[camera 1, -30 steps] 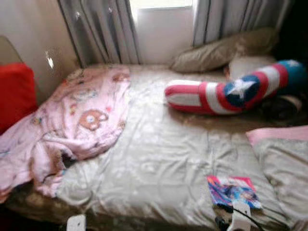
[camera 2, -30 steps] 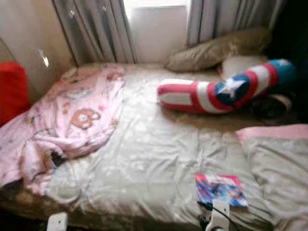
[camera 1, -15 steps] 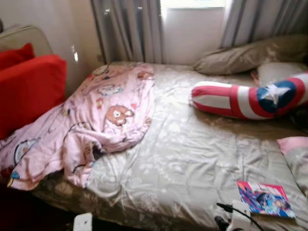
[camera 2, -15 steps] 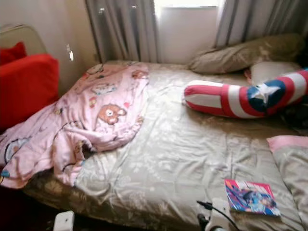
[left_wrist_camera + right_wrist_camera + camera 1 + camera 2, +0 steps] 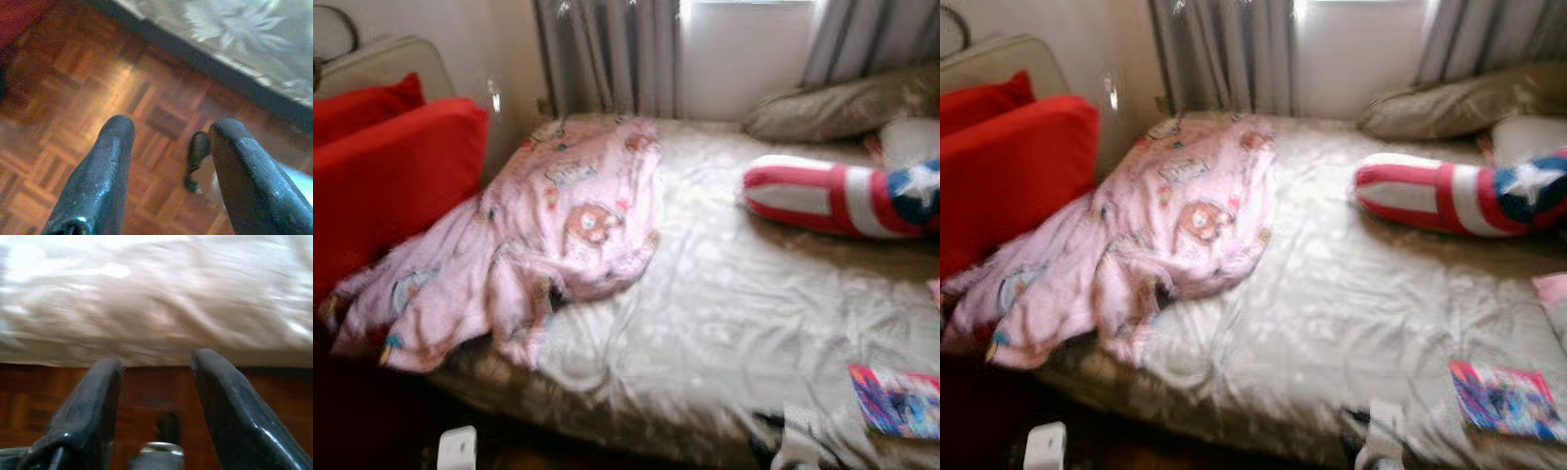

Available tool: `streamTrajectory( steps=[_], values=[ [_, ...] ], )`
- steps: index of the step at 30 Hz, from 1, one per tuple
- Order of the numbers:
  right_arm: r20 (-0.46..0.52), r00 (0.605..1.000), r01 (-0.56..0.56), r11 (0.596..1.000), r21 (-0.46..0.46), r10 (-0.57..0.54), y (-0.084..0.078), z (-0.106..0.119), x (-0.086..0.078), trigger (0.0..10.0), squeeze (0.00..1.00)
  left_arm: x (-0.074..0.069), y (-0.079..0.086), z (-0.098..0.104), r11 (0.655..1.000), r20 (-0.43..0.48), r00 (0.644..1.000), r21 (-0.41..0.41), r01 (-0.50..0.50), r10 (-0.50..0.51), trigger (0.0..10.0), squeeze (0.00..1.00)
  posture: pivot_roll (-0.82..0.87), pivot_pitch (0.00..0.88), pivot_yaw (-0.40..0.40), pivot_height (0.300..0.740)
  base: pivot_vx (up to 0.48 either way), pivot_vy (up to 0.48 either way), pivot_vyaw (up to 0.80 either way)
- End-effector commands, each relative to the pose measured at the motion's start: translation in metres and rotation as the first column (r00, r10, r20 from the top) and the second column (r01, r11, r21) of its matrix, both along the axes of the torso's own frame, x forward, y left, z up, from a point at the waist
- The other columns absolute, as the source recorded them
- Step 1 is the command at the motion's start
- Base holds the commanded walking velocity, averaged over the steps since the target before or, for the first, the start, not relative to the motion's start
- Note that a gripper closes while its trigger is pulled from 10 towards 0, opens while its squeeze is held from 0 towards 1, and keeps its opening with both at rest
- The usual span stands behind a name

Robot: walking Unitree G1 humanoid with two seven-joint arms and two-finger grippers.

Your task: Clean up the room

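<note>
**Bed before us, both grippers low and empty**

We face the bed, its pale patterned sheet rumpled. A pink blanket lies crumpled over the bed's left edge, spilling toward the red cushions beside it. A red, white and blue star pillow rests near the far right corner, with a beige pillow behind it by the curtains. A colourful book sits at the near right edge.

Our left gripper hangs over the parquet floor, fingers spread and holding nothing, well below the blanket. Our right gripper points at the bed's near edge, fingers likewise apart and empty.
</note>
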State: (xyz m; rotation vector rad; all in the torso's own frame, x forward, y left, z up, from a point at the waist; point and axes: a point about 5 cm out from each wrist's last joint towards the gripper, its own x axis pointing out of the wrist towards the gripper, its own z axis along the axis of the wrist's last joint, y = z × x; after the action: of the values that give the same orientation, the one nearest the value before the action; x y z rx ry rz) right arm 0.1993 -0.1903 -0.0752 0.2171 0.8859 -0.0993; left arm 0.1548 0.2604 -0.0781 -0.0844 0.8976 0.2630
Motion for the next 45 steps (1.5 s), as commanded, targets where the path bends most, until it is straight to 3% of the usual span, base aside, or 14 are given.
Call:
streamTrajectory(
  steps=[1,17,21,24,29,45],
  values=[
    [-0.017,1.000,0.002,1.000,-0.018,-0.003,-0.007,-0.002,-0.005,10.0,0.00,0.003,-0.008,-0.001,1.000,0.007,1.000,-0.018,-0.001,0.001,10.0,0.00,0.05,0.000,0.023,0.740,0.000,0.337,0.00],
    [-0.018,1.000,0.002,1.000,-0.022,-0.002,-0.008,-0.002,-0.005,10.0,0.00,0.022,-0.039,-0.002,0.999,0.020,1.000,-0.039,0.020,-0.019,10.0,0.00,0.05,0.000,0.020,0.740,0.000,0.339,0.00],
    [-0.018,1.000,0.001,1.000,-0.022,-0.001,-0.009,-0.002,-0.005,10.0,0.00,0.023,-0.037,-0.001,0.999,0.022,1.000,-0.037,0.017,-0.016,10.0,0.00,0.05,0.000,0.020,0.740,0.000,0.338,0.00],
    [-0.018,1.000,0.001,1.000,-0.022,-0.002,-0.009,-0.002,-0.005,10.0,0.00,0.017,-0.020,0.001,1.000,0.020,1.000,-0.025,0.001,-0.001,10.0,0.00,0.05,0.000,0.020,0.740,0.000,0.340,0.00],
    [-0.018,1.000,0.001,1.000,-0.022,-0.001,-0.009,-0.002,-0.005,10.0,0.00,0.015,-0.013,0.002,1.000,0.020,1.000,-0.020,-0.004,0.004,10.0,0.00,0.04,0.000,0.022,0.740,0.000,0.335,0.00],
    [-0.021,1.000,-0.010,1.000,-0.020,0.009,-0.008,-0.003,-0.007,10.0,0.00,0.016,-0.029,-0.002,0.999,0.018,1.000,-0.030,0.012,-0.011,10.0,0.00,0.05,0.000,0.024,0.740,0.000,0.334,0.00]
  ],
)
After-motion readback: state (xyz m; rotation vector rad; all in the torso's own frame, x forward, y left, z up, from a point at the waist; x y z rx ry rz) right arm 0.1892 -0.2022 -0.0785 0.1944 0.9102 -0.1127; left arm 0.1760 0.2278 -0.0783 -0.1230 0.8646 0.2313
